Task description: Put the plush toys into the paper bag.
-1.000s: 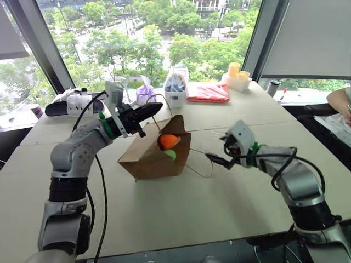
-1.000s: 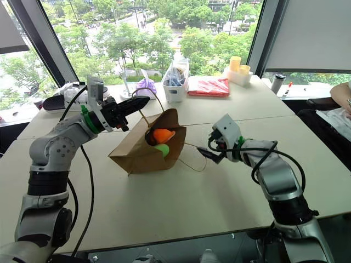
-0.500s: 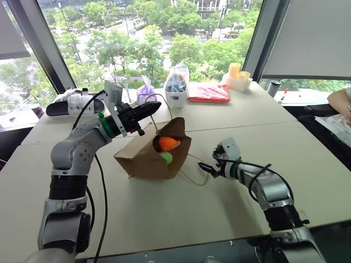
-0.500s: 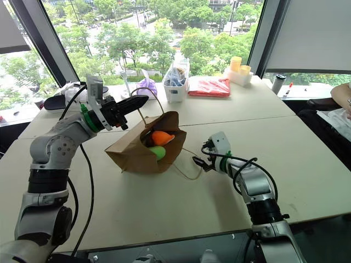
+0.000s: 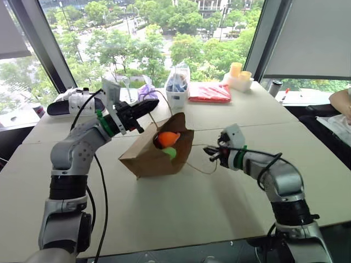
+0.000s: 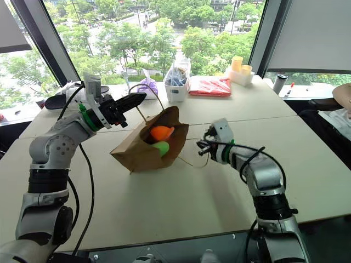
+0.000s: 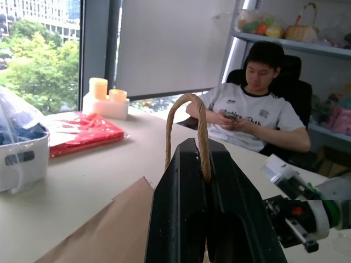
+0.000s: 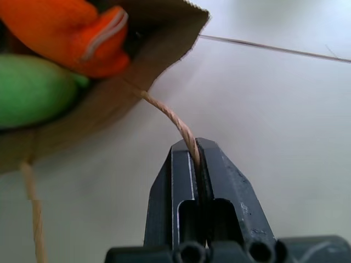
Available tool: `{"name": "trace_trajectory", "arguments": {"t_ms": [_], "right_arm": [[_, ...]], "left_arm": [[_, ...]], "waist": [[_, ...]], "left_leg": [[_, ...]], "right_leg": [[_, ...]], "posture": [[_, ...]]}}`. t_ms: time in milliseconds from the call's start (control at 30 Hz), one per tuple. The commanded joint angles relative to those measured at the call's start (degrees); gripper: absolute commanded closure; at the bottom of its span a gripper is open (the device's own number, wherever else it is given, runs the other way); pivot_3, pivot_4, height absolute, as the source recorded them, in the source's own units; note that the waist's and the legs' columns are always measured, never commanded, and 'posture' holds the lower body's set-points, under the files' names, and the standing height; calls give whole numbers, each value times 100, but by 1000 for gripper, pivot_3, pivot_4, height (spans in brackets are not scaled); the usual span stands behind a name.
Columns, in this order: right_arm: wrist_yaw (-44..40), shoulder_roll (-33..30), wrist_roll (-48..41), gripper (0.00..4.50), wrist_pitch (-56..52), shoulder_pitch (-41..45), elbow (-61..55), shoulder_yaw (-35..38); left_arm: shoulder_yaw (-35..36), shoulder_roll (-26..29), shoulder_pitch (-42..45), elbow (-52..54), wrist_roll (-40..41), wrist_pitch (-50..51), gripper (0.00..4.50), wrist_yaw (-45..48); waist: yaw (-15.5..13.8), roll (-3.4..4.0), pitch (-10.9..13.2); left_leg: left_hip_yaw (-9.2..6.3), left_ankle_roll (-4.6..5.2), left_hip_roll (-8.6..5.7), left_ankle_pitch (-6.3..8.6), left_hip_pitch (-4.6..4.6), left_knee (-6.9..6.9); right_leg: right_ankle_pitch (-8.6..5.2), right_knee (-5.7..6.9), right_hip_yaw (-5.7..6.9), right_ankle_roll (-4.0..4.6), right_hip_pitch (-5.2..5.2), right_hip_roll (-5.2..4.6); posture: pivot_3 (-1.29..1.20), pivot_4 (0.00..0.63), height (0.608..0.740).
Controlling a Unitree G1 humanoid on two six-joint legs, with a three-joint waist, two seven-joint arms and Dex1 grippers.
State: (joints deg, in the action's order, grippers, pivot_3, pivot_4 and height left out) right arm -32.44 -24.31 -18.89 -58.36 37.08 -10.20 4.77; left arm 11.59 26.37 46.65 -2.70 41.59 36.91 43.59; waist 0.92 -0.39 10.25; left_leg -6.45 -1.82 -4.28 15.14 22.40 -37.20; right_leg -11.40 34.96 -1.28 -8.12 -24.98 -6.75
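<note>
Holding the bag [image 5: 156,153] tipped on the counter [image 5: 181,208], we have left jaws clamped on one handle [image 7: 189,129], right jaws on the other [image 8: 167,115]; both toys [image 5: 168,138] already inside; only standing it upright seems left

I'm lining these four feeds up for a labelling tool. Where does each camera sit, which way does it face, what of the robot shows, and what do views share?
Left and right eye views: on the head, looking forward and down over the table; both arms show.
Left wrist view: along the left gripper, shut on one cord handle, toward a seated person.
Right wrist view: along the right gripper, shut on the other cord handle, toward the paper bag's mouth.
Shared: bag, and, except in the left wrist view, orange toy, green toy.
</note>
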Motion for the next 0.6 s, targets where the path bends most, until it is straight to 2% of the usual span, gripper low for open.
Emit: {"name": "trace_trajectory", "arguments": {"t_ms": [33, 133, 233, 433, 500, 600], "right_arm": [[-156, -305, -711, 4400, -751, 633, -670, 518], [-135, -206, -1297, 4400, -1437, 1049, -776, 872], [-13, 26, -1759, 4400, -1938, 1332, -826, 1205], [404, 391, -2100, 4400, -2197, 1362, -758, 1536], [652, 649, -2184, 4400, -2246, 1415, -631, 1747], [822, 728, -2168, 4400, -2167, 1361, -589, 1670]], "left_arm": [[454, 28, 154, 152, 339, 105, 4500, -270], [681, 7, 60, 170, 575, 301, 4500, -560], [609, 35, -101, 244, 538, 355, 4500, -594], [151, 79, -527, 64, -66, -33, 4500, -371], [123, 28, -632, -124, -173, -134, 4500, -351], [140, 28, -656, -400, -319, -265, 4500, -362]], "waist": [[0, 1, 0], [2, 0, 0], [5, 0, 0], [-22, 0, 0], [-11, 0, 0], [-3, 1, 0]], "left_leg": [[0, 0, 0, 0, 0, 1], [-2, 2, 1, 1, -1, 5], [-2, 3, 2, 1, -1, 4], [-1, 2, -1, 1, 1, 1], [0, 2, -1, 1, 2, 2], [0, 2, 0, 1, 1, 4]], "right_leg": [[0, 0, 0, 0, -1, 0], [0, -1, 3, 0, 0, 0], [0, 1, 3, 0, 1, 0], [0, 2, 2, 0, 1, -2], [0, 2, 2, 0, 1, -2], [0, 4, 2, 1, -4, -1]], "posture": [[0, 150, 740], [0, 150, 740], [0, 150, 740], [0, 150, 740], [0, 150, 740], [0, 150, 740]]}}
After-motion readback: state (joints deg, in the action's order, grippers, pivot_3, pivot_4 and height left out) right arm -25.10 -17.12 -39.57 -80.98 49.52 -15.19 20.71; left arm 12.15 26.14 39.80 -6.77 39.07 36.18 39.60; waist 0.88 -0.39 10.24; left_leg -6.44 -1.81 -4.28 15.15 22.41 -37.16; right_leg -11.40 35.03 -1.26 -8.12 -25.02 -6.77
